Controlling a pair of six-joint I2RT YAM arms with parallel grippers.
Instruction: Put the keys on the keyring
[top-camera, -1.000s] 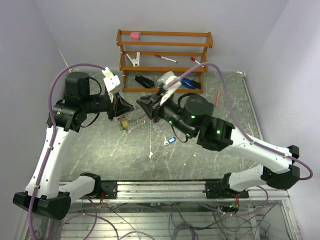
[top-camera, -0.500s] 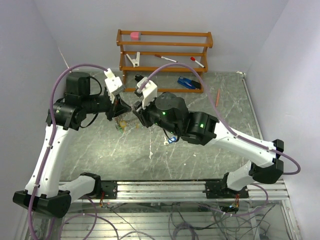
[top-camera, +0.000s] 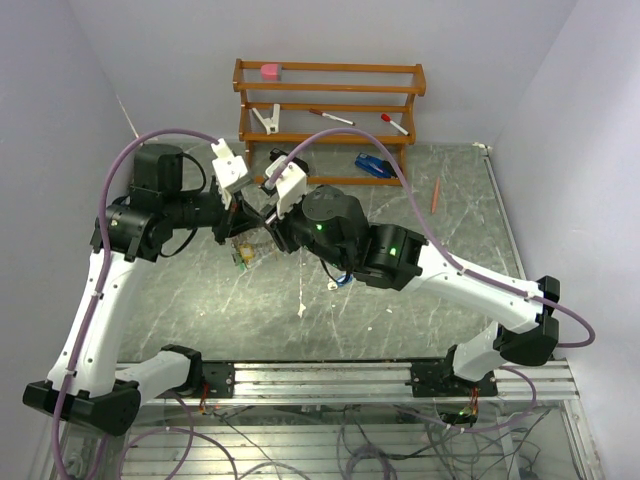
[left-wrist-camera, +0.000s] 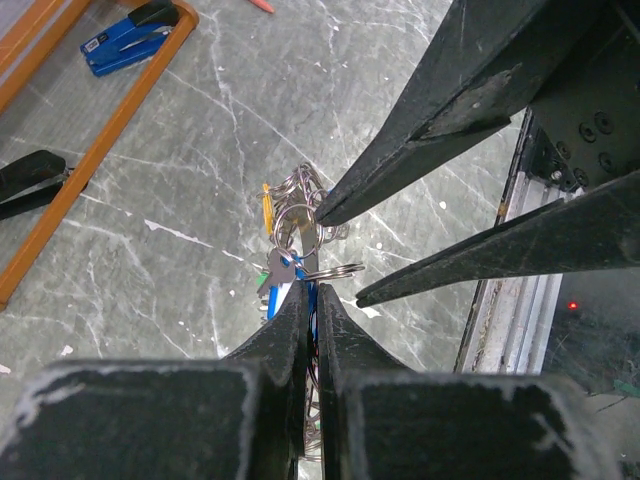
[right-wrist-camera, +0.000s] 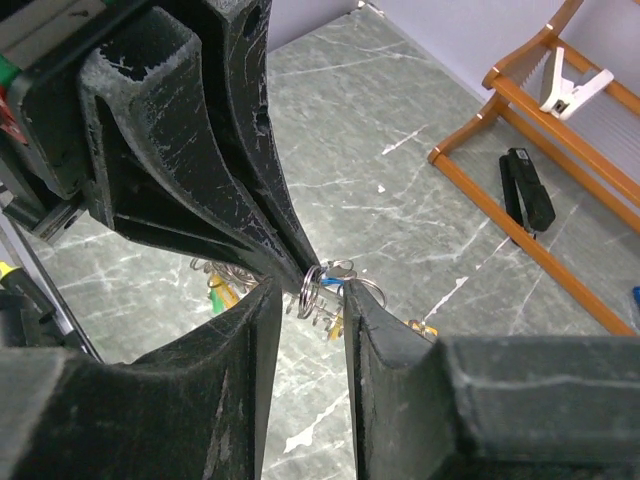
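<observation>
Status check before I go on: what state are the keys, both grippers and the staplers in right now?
keys: bunched, held above the table
left gripper: shut on keys
right gripper: open, tips either side of the held bunch
blue key: lying loose on table
blue stapler: closed
black stapler: closed

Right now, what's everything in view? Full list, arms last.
rack: 1, brown wood, back of table
block: 1, pink, rack top shelf
clip: 1, white, rack middle shelf
pens: 2, red-capped, rack middle shelf
black stapler: 1, rack bottom
blue stapler: 1, rack bottom, right end
pencil: 1, orange-red, table, right of rack
keys: one bunch, blue, green, orange tags, pinched in left gripper
rings: several, silver, linked with the keys
loose key: 1, blue tag, table, beneath right arm
table: 1, grey marbled
left gripper: black, shut on keys
right gripper: black, open, tips at the rings
</observation>
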